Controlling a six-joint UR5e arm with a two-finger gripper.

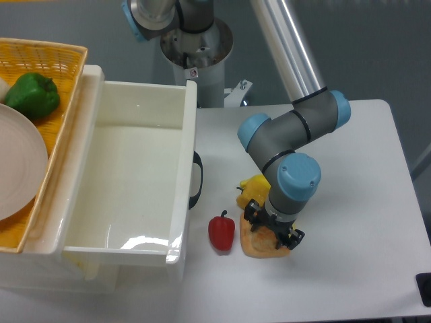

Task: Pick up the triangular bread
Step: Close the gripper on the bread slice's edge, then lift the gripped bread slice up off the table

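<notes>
The triangular bread [259, 246] lies flat on the white worktop [350, 222], near its front edge, with its glossy orange-tan crust showing to the left of and below the arm's wrist. The pincer [273, 230] is down on top of the bread, its dark fingers [250, 214] spread across the pastry's upper part; whether they are clamped on the bread or merely straddling it cannot be told from this view. Just behind the bread, partly hidden by the wrist, sits a yellow bell pepper [254, 188], touching or nearly touching the bread's back edge. A small red pepper [221, 231] stands just beside the bread on its left. Further left is a large white bin [128, 175], and beyond it a yellow wicker basket [47, 57] holding a green pepper [32, 95] and a pale plate [17, 171].
</notes>
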